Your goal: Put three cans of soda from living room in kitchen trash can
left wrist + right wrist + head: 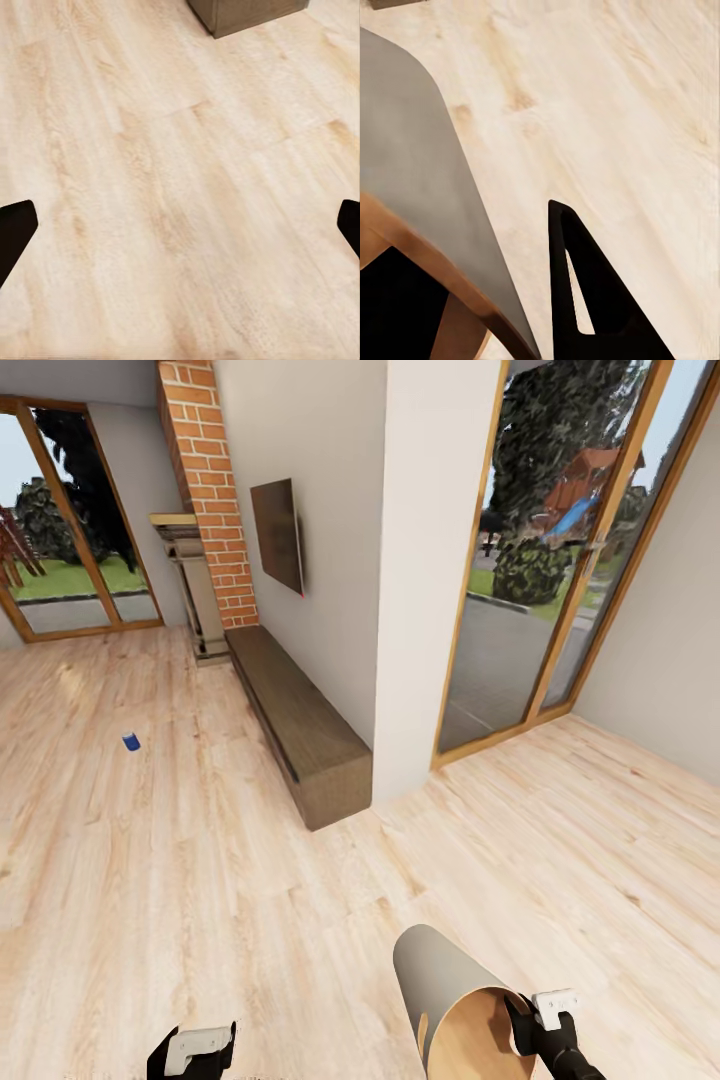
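Though gripped, bin [450, 990] tilted (mouth rearward)

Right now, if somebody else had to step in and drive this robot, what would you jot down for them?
Right gripper: shut on the rim of the trash can, one finger inside and one outside, carrying it tipped with its mouth toward the robot.
Left gripper: open, holding nothing, over bare wood floor.
Job's things: a blue soda can sits on the living room floor, ahead and to the left, between the robot and the brick fireplace. The long dark bench runs along the wall under the TV.
Done: bin picked up. The part of its inside in view holds no can.
Left: fetch the blue can, find the other two, bin all three.
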Available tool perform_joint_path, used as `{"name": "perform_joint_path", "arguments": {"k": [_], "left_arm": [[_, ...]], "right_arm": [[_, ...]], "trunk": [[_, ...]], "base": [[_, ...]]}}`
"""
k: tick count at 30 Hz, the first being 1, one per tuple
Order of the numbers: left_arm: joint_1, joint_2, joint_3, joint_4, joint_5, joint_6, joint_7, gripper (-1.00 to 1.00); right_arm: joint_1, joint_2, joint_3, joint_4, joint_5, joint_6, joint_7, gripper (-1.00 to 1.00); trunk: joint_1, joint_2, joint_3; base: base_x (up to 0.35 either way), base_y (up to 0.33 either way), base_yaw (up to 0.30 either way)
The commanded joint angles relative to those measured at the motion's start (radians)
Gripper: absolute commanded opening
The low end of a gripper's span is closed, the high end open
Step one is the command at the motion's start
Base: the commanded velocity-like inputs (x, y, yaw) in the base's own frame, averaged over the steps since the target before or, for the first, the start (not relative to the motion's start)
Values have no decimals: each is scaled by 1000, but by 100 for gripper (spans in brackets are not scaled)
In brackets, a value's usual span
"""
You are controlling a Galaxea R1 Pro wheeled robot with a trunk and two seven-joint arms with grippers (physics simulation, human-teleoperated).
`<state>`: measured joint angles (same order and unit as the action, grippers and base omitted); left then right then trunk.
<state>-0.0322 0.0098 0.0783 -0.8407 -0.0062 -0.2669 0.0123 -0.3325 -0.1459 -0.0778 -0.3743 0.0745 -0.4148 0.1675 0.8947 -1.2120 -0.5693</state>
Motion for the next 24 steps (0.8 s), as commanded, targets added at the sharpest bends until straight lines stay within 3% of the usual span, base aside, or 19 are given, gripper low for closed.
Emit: {"name": "perform_joint_path", "arguments": {"k": [1,24], "left_arm": [[0,0,0,0,0,0,0,100],[0,1,0,-3,0,0,0,100]], "right_arm": [[0,0,-2,-2,-1,0,6,-100],[0,11,-3,-2,0,-1,6,-100]], "trunk": [[0,0,1],[0,0,21]], "base": [[0,0,258],[0,0,221]]}}
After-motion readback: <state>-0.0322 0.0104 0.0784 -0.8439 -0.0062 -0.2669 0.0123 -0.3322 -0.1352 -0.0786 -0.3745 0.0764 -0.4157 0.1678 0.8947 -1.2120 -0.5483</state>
